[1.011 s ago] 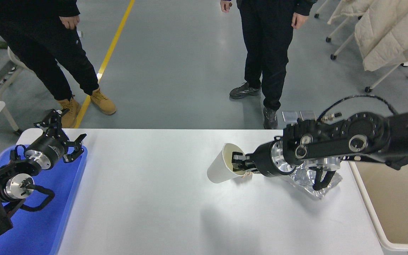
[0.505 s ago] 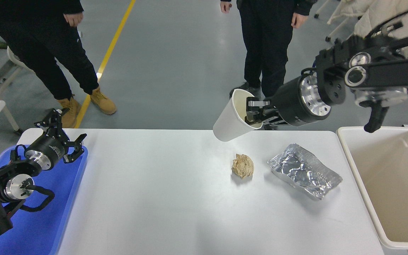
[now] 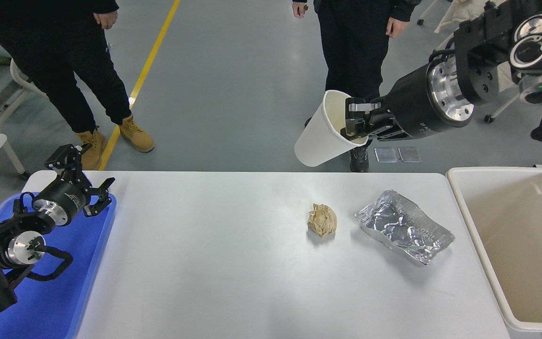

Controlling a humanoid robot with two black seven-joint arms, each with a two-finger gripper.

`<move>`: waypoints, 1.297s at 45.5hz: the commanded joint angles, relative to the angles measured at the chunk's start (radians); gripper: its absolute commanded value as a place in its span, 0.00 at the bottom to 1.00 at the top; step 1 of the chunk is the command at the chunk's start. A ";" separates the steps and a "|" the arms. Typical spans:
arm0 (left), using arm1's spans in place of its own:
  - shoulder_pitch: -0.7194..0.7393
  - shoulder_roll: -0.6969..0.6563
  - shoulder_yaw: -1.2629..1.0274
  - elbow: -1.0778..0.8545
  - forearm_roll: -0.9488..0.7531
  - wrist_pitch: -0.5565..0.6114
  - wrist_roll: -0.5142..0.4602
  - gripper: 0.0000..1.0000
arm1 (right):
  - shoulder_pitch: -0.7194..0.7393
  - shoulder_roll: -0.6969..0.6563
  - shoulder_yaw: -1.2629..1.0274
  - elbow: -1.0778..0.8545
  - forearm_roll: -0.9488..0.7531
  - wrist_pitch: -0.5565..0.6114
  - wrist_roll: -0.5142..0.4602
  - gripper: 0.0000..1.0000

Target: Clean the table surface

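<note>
Clearing the bench, a hard, smooth white top spread below me, I pinch the rim of a light, crushable paper cup in my right fingers, up at one o'clock. Soft brown wad and crinkly foil bag wait at centre-right; my left fingers hang open at nine.

We see the white table open left and front; crumpled brown paper ball and crushed foil bag obstruct right-centre.
</note>
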 commanded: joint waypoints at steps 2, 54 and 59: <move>0.000 0.000 0.000 0.000 0.000 0.000 0.001 1.00 | -0.127 -0.162 -0.058 -0.170 -0.093 0.002 0.001 0.00; 0.000 0.000 0.000 0.000 0.000 0.000 -0.001 1.00 | -1.595 0.164 0.515 -1.552 -0.151 -0.338 0.012 0.00; 0.001 0.000 0.000 0.000 0.000 0.000 -0.001 1.00 | -1.646 0.238 0.547 -1.618 -0.154 -0.383 0.012 0.00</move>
